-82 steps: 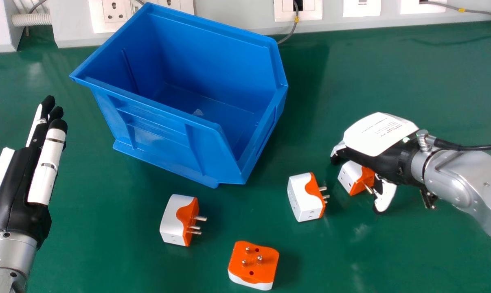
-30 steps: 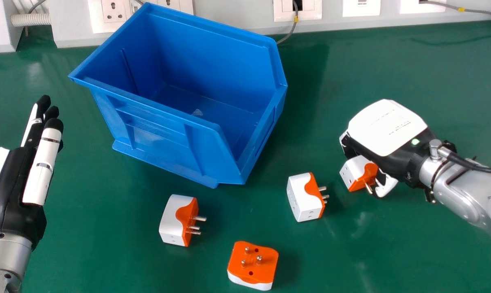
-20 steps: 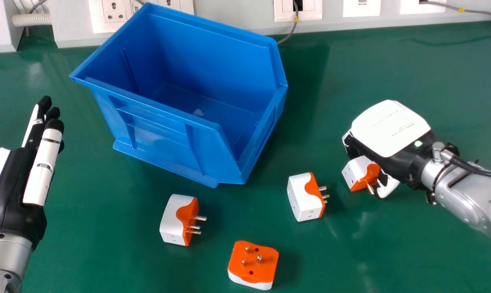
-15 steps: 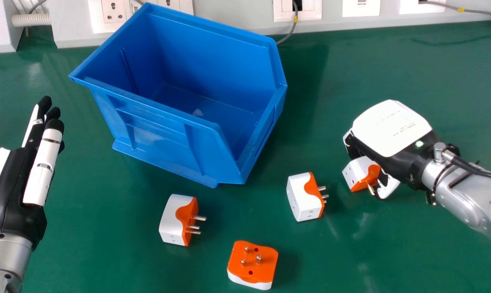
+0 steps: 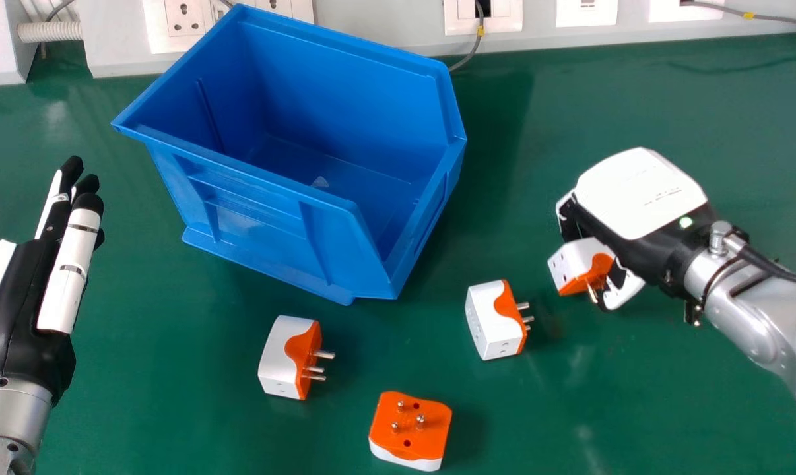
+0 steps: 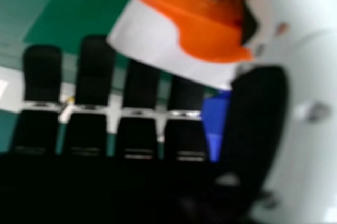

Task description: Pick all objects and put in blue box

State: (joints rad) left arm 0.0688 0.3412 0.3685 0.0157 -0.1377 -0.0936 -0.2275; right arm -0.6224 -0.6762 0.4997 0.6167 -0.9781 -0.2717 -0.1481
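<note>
My right hand [image 5: 642,198] is curled round a white and orange plug adapter [image 5: 577,265] at the right of the head view, seemingly just off the table. In the right hand view, my right hand [image 6: 258,124] has its thumb against the same adapter [image 6: 184,29]. Three more adapters lie on the table: one [image 5: 497,320] left of that hand, one [image 5: 286,356] below the box, and one [image 5: 410,429] with its pins up near the bottom edge. The blue box [image 5: 253,178] stands tilted round at upper centre. At the left, my left hand [image 5: 35,290] is open with straight fingers.
The green table [image 5: 635,409] runs back to a pale wall strip [image 5: 385,26] with sockets [image 5: 484,14] and a hanging grey cable [image 5: 474,49]. A ribbed white conduit [image 5: 49,31] is at the back left.
My right hand has closed round the adapter, and both have moved slightly up in the head view. The left hand shifted a little left earlier. The other adapters and the box have stayed put.
</note>
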